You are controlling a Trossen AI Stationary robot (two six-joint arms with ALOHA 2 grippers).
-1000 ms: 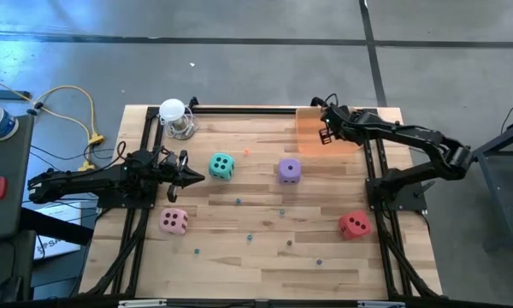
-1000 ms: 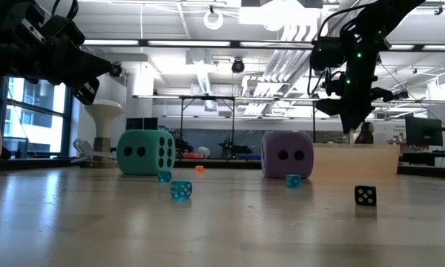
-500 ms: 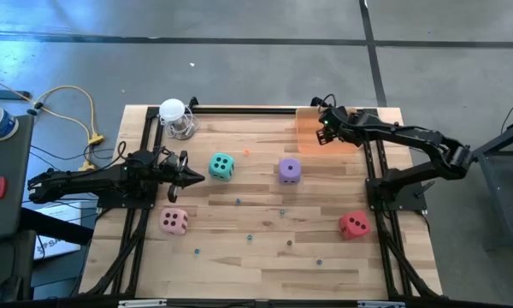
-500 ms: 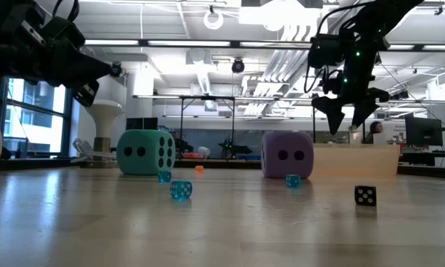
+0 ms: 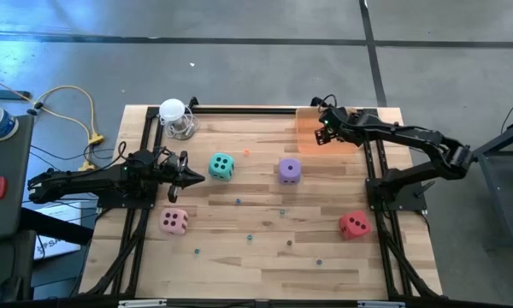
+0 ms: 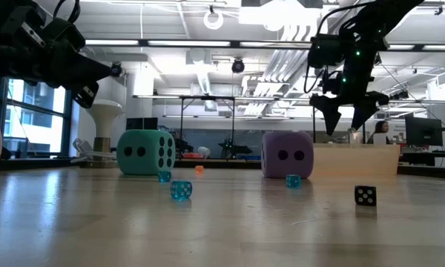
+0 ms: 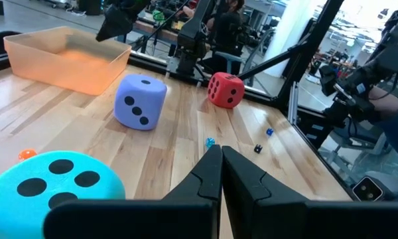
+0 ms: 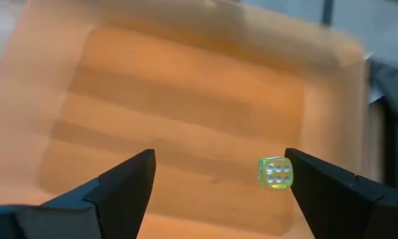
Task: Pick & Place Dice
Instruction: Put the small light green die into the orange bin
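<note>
Right wrist view: right claw [image 8: 215,182] spread wide above orange tray [image 8: 186,99]; small yellow-green die [image 8: 274,172] clinging to the right-hand fingertip.

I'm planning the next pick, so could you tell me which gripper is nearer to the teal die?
Left. The left gripper, shut, sits just beside the teal die. The right gripper hangs open over the orange tray, far across the table.

A robotics lab: exposed ceiling ducts [image 6: 282,55], more robot arms [image 7: 199,30] on benches, concrete floor [image 5: 239,60].
</note>
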